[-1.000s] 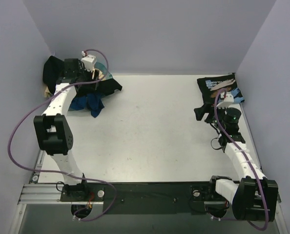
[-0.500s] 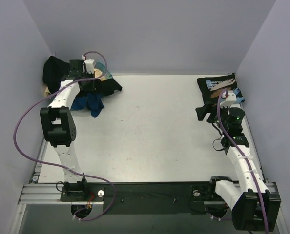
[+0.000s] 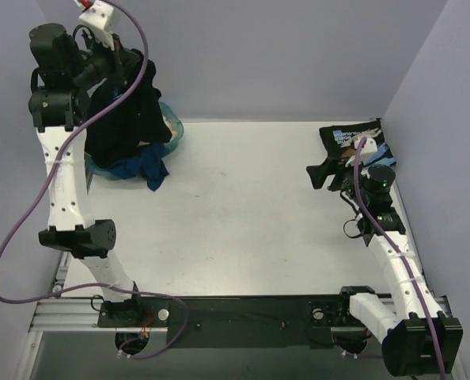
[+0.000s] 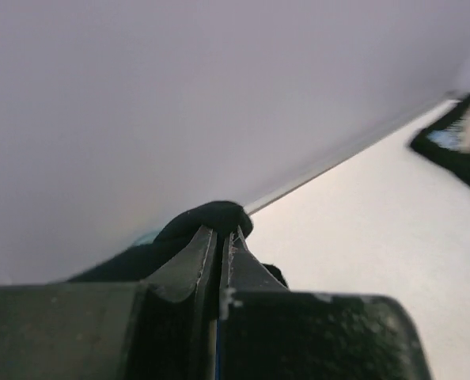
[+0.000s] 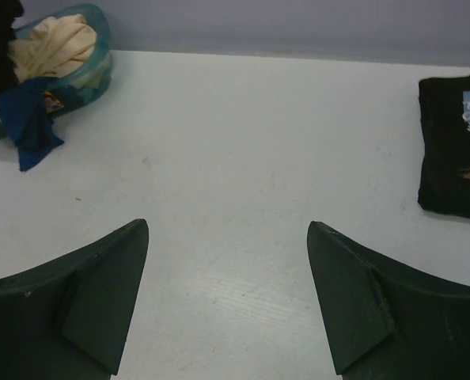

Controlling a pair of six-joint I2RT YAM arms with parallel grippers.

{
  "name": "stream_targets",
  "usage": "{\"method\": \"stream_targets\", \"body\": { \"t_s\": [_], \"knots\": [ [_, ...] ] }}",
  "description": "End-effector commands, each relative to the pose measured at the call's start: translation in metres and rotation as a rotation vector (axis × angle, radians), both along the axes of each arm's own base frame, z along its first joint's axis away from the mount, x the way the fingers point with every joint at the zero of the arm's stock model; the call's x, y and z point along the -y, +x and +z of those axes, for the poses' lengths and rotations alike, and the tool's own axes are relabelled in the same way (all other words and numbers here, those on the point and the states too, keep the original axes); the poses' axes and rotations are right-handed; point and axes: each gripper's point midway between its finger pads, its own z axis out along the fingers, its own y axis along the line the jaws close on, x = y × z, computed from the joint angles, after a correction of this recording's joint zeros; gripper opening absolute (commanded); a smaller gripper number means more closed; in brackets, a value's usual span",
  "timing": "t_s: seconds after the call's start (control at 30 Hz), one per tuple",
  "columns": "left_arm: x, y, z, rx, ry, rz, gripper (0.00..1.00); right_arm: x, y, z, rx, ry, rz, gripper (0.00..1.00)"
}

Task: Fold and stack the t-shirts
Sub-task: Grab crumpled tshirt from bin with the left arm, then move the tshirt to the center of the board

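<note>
Black t-shirt (image 3: 128, 119) in left hand (image 4: 220, 241)

1. The left arm (image 3: 61, 174) now stands raised high over the far-left corner; a second ago it lay low over the basin (image 3: 174, 133).
2. The left gripper (image 3: 124, 59) has risen with it, pinched tight on the black shirt (image 3: 128, 111).
3. That shirt no longer sprawls over the pile. It hangs in a long drape, its lower edge by the basin's rim.
4. The right gripper (image 3: 318, 176), jaws apart, has slid slightly left, away from the folded printed shirt (image 3: 354, 141).
</note>
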Motion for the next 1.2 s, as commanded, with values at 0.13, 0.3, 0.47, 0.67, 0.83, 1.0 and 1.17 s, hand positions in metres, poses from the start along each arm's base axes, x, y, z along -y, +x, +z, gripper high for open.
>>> {"method": "stream_targets", "body": {
  "t_s": [0.13,0.3,0.47,0.67,0.83,1.0,1.17],
  "knots": [
    [0.175,-0.227,0.070,0.177,0.090,-0.819,0.00,-0.052,-0.012,0.099,0.091,0.145,0.251,0.76],
    [0.194,-0.264,0.087,0.168,0.004,-0.952,0.00,-0.063,-0.019,0.121,0.024,0.170,0.324,0.76],
    [0.198,-0.277,0.093,0.174,-0.016,-0.994,0.00,-0.066,-0.027,0.113,-0.007,0.159,0.357,0.76],
    [0.202,-0.230,0.022,-0.082,0.001,-0.873,0.00,-0.088,-0.050,0.111,-0.026,0.152,0.531,0.74],
    [0.218,-0.220,-0.017,-0.220,-0.012,-0.870,0.00,-0.116,-0.075,0.101,-0.124,0.129,0.649,0.74],
    [0.242,-0.229,-0.028,-0.252,-0.012,-0.950,0.00,-0.148,-0.098,0.072,-0.197,0.055,0.744,0.74],
    [0.245,-0.218,-0.017,-0.207,-0.016,-0.927,0.00,-0.148,-0.103,-0.029,-0.343,-0.076,0.647,0.87]
  ]
}}
